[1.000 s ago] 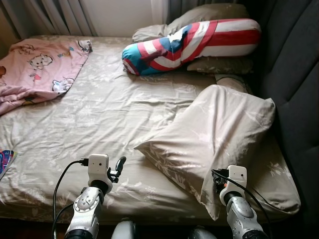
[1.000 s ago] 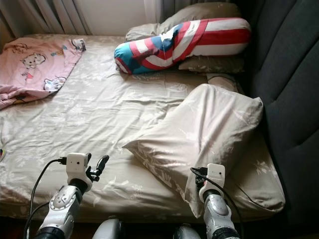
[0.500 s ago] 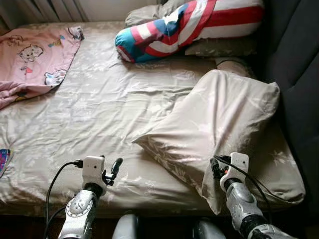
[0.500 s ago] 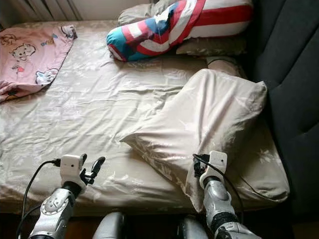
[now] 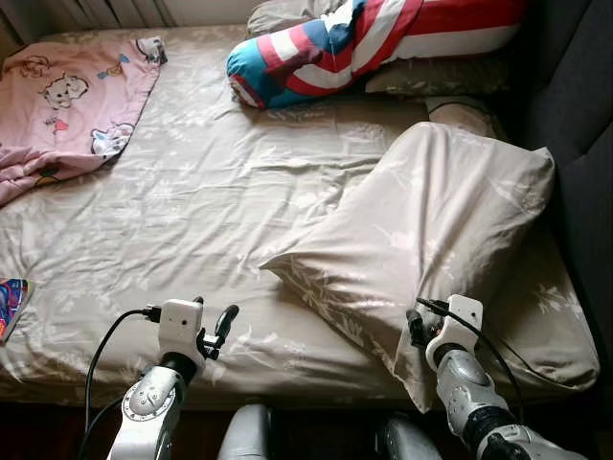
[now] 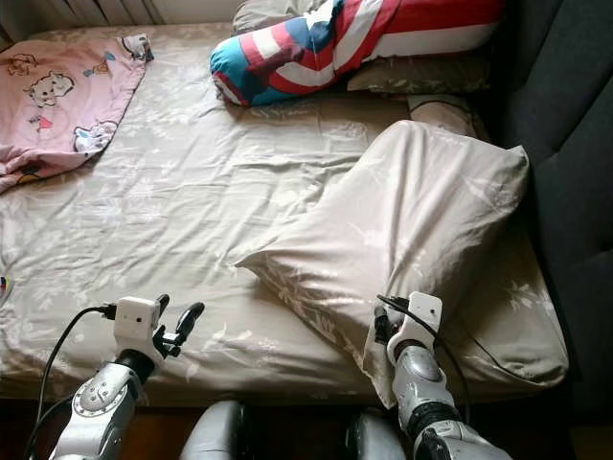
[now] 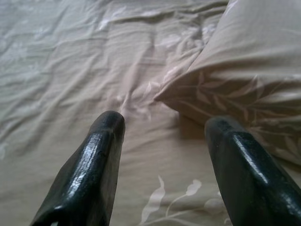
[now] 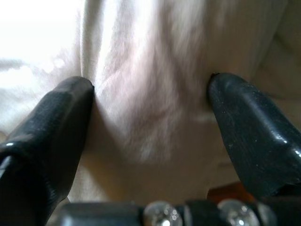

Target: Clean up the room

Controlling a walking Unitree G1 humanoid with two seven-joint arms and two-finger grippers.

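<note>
On the bed: beige leaf-print sheet rumpled across the mattress, dark padded headboard along the robot's right.
Big pillow: beige pillow lies tilted on the right half of the bed, one corner pointing toward the middle, its near corner hanging down at the bed's front edge.
Right tool: right tool is pressed into that hanging corner, 2 black fingers spread with pillow cloth bunched between them; whether they are pinching it, cannot tell.
Left tool: left tool hovers low over the bare sheet near the front edge, fingers spread apart, nothing between them, the pillow's pointed corner just ahead.
Bolster: red, white and blue striped bolster lies across the far end, resting on 2 more beige pillows.
Blanket: pink cartoon-print blanket heaped at the far left corner.
Left edge: small colourful item at the bed's left side, too cropped to identify.
</note>
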